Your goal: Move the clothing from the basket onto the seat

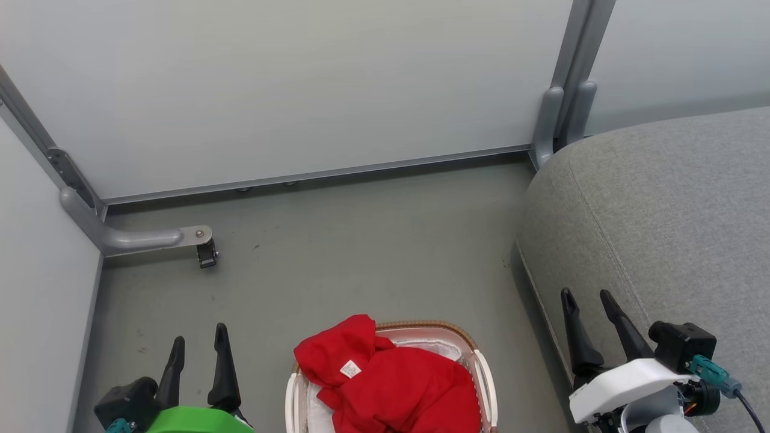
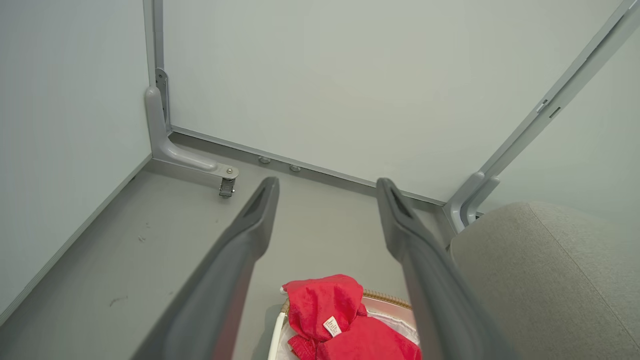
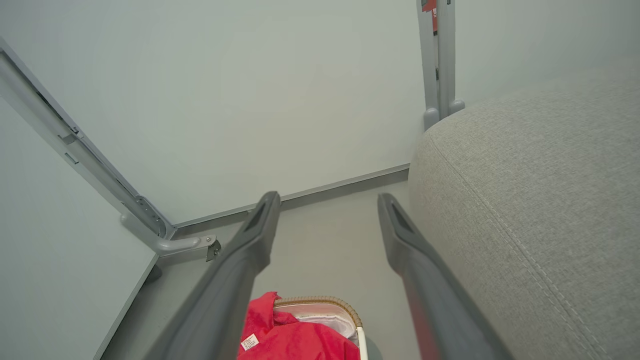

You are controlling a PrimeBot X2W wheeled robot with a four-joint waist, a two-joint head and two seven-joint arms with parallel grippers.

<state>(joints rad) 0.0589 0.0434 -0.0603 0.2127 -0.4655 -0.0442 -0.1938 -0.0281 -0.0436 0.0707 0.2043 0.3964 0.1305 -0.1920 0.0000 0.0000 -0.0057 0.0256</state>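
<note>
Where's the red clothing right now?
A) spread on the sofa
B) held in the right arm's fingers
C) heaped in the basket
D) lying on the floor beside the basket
C: the red clothing lies bunched inside the basket, white tag up, while the right arm's fingers stand open over by the sofa, apart from it.

clothing [image 1: 397,379] in basket [image 1: 481,367], seat [image 1: 662,210] right
</note>
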